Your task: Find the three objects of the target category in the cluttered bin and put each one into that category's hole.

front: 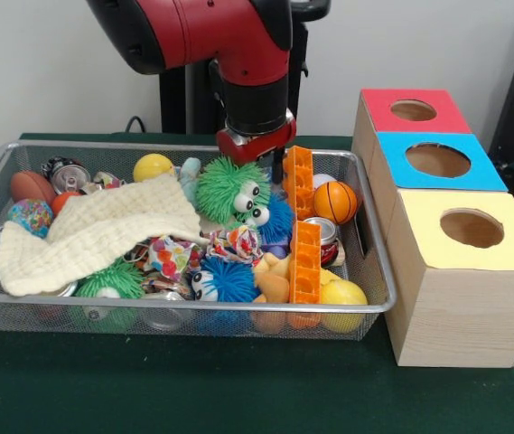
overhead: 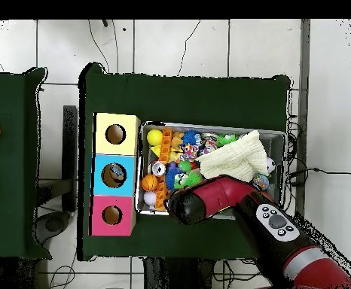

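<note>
The bin (front: 365,309) sits mid-surface (front: 193,389), crowded with toys and a cream cloth (front: 94,231). The end effector (front: 255,146) hangs at the bin's far edge, just behind a green fuzzy ball (front: 229,190) (whether its fingers are spread or pressed together, I cannot tell). The hole (front: 437,160) lies in the blue-topped box (front: 401,185), middle of three along the bin's end.

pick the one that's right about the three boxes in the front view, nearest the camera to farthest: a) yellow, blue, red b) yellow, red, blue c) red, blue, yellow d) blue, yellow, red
a: in the front view the yellow-topped box stands nearest the camera, the blue-topped box sits behind it, and the red-topped box is farthest, all in a row beside the wire basket.
</note>
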